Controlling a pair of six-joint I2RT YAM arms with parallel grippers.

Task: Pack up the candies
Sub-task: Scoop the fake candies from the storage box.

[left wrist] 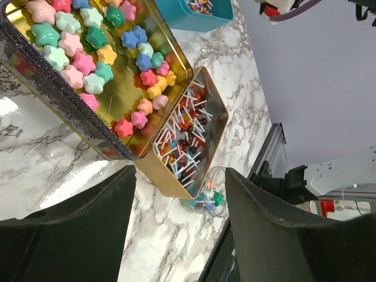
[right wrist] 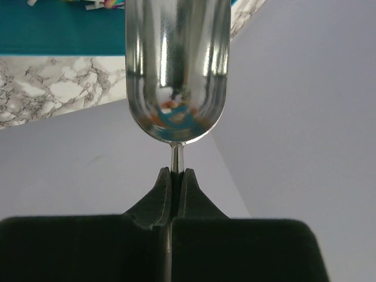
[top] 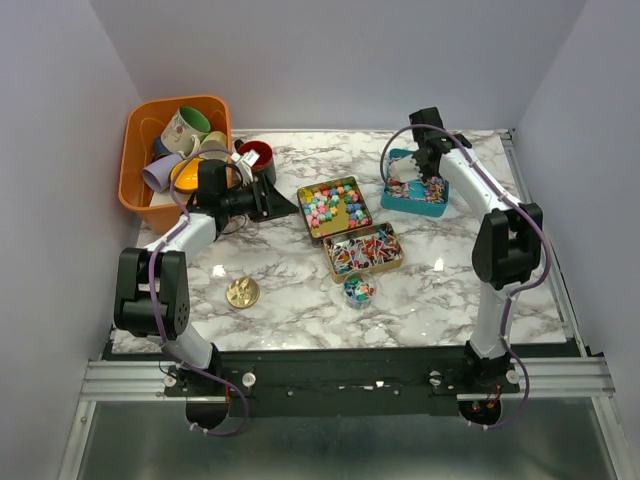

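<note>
Star-shaped candies (top: pixel 333 204) in pink, green, yellow and blue fill a gold tin (left wrist: pixel 70 111). Stick-wrapped candies (top: pixel 363 250) fill a second gold tin (left wrist: pixel 217 111). A small clear jar (top: pixel 357 291) in front holds a few candies; it also shows in the left wrist view (left wrist: pixel 212 197). A teal tray (top: pixel 437 207) at back right holds wrapped pieces. My left gripper (top: pixel 276 203) is open and empty, just left of the star tin (left wrist: pixel 179 176). My right gripper (top: pixel 412 160) is over the teal tray, shut (right wrist: pixel 176 175) on the handle of a metal scoop (right wrist: pixel 176 70).
An orange bin (top: pixel 140 165) of ceramic mugs stands at back left, with a red mug (top: pixel 256 155) beside it. A flat gold lid (top: pixel 242 292) lies near the front left. Grey walls close in the table on three sides.
</note>
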